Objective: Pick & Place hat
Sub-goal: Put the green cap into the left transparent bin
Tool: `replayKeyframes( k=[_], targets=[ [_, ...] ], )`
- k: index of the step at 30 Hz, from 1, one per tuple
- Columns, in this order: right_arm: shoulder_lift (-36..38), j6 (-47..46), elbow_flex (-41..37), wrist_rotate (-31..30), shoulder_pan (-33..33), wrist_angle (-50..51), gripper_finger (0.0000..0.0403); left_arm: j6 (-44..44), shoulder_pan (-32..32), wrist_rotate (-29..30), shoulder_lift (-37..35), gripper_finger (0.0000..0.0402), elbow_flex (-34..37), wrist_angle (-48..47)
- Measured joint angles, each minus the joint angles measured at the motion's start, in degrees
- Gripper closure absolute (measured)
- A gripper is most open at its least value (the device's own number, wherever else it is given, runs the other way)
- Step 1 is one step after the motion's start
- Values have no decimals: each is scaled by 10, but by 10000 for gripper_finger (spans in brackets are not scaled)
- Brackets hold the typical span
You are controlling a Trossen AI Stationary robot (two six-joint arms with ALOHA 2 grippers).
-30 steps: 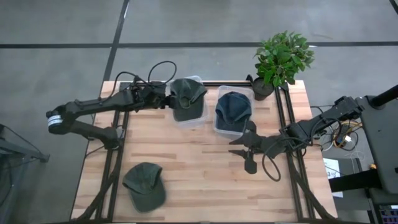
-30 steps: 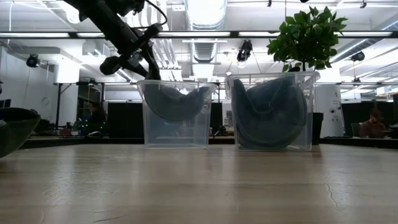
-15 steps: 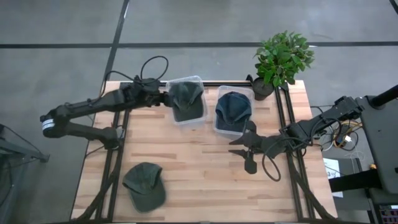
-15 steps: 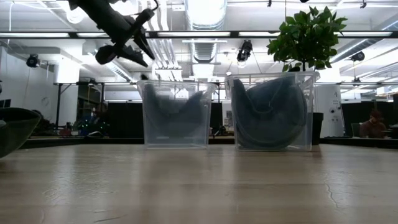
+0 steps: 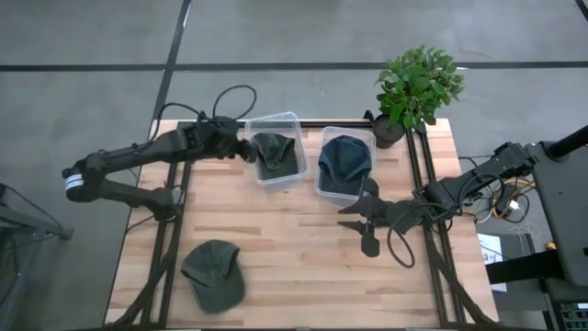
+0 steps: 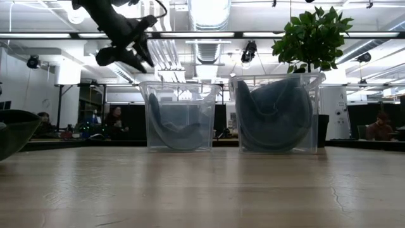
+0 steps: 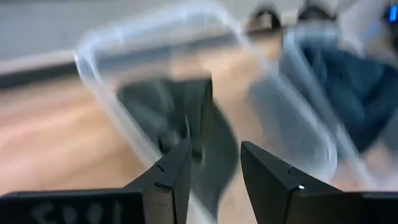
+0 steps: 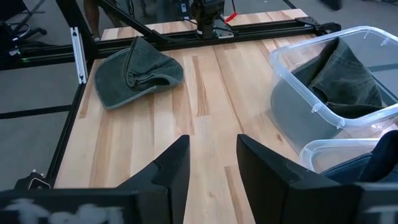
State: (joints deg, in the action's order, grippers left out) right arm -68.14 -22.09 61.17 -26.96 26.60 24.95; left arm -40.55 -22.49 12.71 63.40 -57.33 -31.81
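Hat (image 5: 278,153) now dropped into left bin (image 5: 292,175); I see left gripper (image 5: 246,147) spread, empty, backed off rim. Placement done; third hat (image 5: 214,273) next. Right gripper (image 5: 358,221) idle, spread.

left wrist view blurred: bin (image 7: 149,74), hat (image 7: 186,118) | low view: green hat (image 6: 12,130) cut off

On the pale striped wooden plank table (image 5: 294,248), an olive-green cloth cap (image 5: 279,152) fills the left clear plastic bin (image 5: 273,122), a dark navy-blue cloth cap (image 5: 344,158) the right clear plastic bin (image 5: 323,188), another olive-green cap (image 5: 214,273) lies near-left, beside a leafy green potted plant (image 5: 418,83) far right.
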Motion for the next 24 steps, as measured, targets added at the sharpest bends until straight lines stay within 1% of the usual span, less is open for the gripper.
replayKeyframes(
  k=[2, 4, 5, 7, 9, 12, 19, 24],
  targets=[
    [0, 0, 0, 0, 0, 0, 281, 0, 5, -50, -7, 271, -4, -49],
    [0, 0, 0, 0, 0, 0, 283, -10, 24, -97, -20, 271, -9, -104],
    [0, 0, 0, 0, 0, 0, 284, -23, 38, -109, -27, 271, -10, -134],
    [0, -2, 0, 0, 0, 0, 286, -55, 82, -114, -40, 271, -10, -186],
    [0, -3, -1, 0, 0, 1, 287, -92, 135, -106, -56, 271, -10, -220],
    [0, -3, -1, 0, 0, 1, 285, -186, 225, -82, -73, 271, -9, -260],
    [0, -3, -2, 0, 0, 1, 275, -408, 438, 9, -71, 271, -7, -263],
    [0, -3, -3, 0, 0, 1, 273, -557, 547, 22, -53, 271, -7, -267]
  ],
)
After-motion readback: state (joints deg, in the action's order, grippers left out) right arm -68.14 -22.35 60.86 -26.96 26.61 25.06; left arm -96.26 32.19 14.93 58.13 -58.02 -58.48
